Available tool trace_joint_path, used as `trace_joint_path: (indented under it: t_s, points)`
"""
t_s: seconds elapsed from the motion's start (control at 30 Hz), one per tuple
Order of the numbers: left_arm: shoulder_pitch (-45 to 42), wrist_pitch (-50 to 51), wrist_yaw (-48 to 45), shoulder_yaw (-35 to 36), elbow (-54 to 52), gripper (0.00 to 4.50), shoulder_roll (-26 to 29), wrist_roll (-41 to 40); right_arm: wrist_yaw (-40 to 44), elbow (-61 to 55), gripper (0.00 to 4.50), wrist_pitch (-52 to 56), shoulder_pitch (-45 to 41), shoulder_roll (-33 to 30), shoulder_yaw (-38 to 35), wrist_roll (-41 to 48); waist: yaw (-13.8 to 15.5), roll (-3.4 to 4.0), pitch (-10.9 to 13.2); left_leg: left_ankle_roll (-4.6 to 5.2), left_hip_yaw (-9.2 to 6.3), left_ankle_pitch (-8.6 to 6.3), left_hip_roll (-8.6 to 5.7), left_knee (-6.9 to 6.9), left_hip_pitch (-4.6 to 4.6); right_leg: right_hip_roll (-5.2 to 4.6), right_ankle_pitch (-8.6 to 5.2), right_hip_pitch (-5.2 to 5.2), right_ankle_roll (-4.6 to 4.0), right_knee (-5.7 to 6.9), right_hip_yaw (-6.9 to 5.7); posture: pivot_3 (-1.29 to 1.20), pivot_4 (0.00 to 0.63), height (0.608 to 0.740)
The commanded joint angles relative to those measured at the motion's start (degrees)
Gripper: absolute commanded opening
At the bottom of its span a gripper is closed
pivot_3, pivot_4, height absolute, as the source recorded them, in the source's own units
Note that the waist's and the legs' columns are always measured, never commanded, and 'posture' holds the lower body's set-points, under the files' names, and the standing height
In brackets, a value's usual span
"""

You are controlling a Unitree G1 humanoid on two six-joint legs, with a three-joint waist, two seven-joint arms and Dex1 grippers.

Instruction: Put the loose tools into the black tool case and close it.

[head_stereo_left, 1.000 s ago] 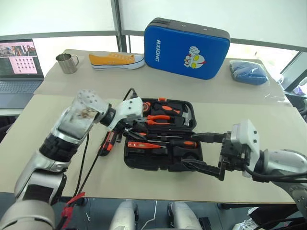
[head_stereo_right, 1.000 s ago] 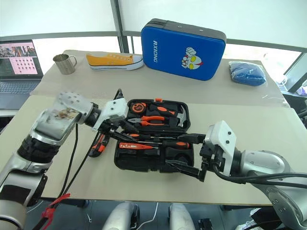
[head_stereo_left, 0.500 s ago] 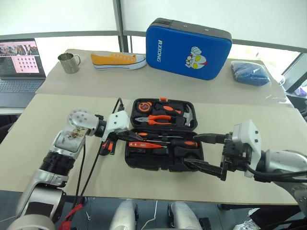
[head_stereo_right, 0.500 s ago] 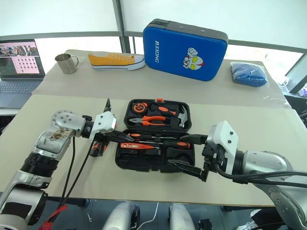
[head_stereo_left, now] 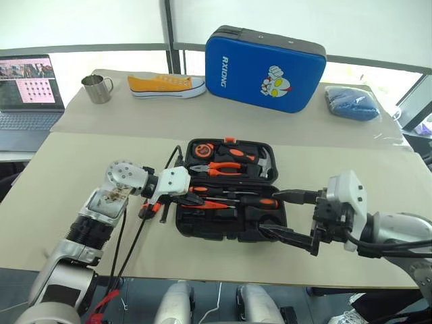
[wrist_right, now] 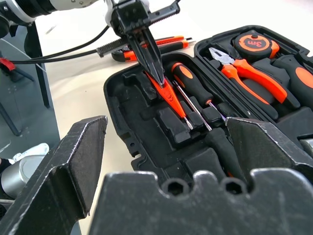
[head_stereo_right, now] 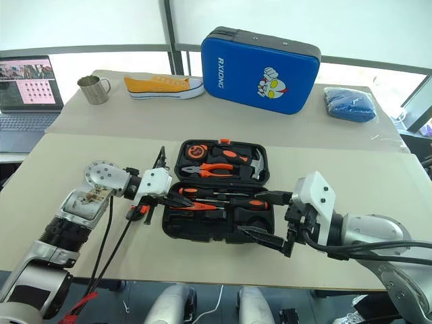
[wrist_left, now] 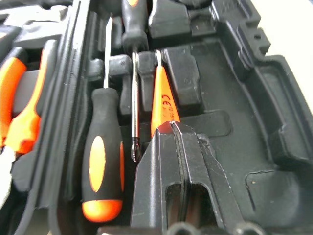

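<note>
The black tool case (head_stereo_left: 202, 226) lies open mid-table. In its near half are two black-and-orange screwdrivers (wrist_left: 100, 156) (wrist_right: 193, 88) and the slim orange tester screwdriver (wrist_left: 164, 95). My left gripper (head_stereo_left: 201, 200) is shut, its fingertips (wrist_left: 168, 129) resting on the tester's handle end. The black-and-orange utility knife (head_stereo_left: 150, 206) lies on the table just left of the case, under my left wrist. My right gripper (head_stereo_left: 266, 211) stands wide open over the case's right front corner, nothing between its fingers (wrist_right: 63, 161).
Pliers (head_stereo_left: 226, 167), a hammer and a tape measure (head_stereo_left: 202, 148) sit in the case's far half. Behind stand a blue padded case (head_stereo_left: 263, 61), a yellow shoe (head_stereo_left: 165, 84), a metal mug (head_stereo_left: 96, 88), a blue bundle (head_stereo_left: 349, 102) and a laptop (head_stereo_left: 27, 88). Cables hang from my left wrist.
My left arm has sunk toward the table and its gripper has come down into the case's near half, closing its fingers onto the tester. The right arm has held still.
</note>
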Motion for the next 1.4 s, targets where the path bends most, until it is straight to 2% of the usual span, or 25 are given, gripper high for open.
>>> trace_joint_path:
  t_s: [0.03,1.07,1.27,1.37,1.4]
  points:
    - [-0.8,-1.2,1.3,-0.5,1.3,0.02,-1.1,1.0,-0.3,-1.1,4.50,-0.5,-0.1,-0.5,-1.7,0.6,0.0,0.00,0.0,0.00,0.00,0.00,0.00,0.00,-0.01,0.00,0.00,0.00,0.00,0.00,0.00,0.00,0.150,0.739]
    - [1.4,-3.3,2.9,-2.8,5.7,0.02,-2.5,2.7,-0.4,-0.6,4.50,-0.5,-1.2,-0.4,-1.1,0.8,0.0,-0.01,-0.1,0.00,-0.01,0.00,0.00,0.00,0.12,-0.01,0.00,0.12,0.00,0.00,0.02,0.00,0.150,0.739]
    - [0.8,1.2,5.0,2.0,3.7,0.02,0.1,0.0,-0.5,-0.1,4.50,-0.3,-3.0,-0.4,-0.1,0.8,-0.1,-0.01,-0.1,0.00,-0.01,0.00,0.00,-0.01,0.15,-0.01,0.00,0.13,0.00,0.01,0.03,0.00,0.150,0.739]
    - [2.0,14.5,4.8,10.3,-5.8,0.69,6.5,-8.1,1.0,1.5,4.50,-1.0,-5.2,-0.5,1.4,-0.2,-0.8,-0.03,-0.1,0.00,-0.01,0.00,0.04,-0.09,0.14,0.03,0.00,0.03,-0.01,0.03,0.05,0.00,0.150,0.739]
    - [3.2,20.2,5.2,14.5,-9.8,1.08,9.6,-11.6,1.8,2.5,4.50,-1.4,-6.2,-0.6,2.2,-0.7,-1.3,-0.07,-0.1,0.00,0.00,0.00,0.06,-0.11,0.12,0.04,0.00,-0.02,-0.02,0.05,0.07,0.00,0.150,0.739]
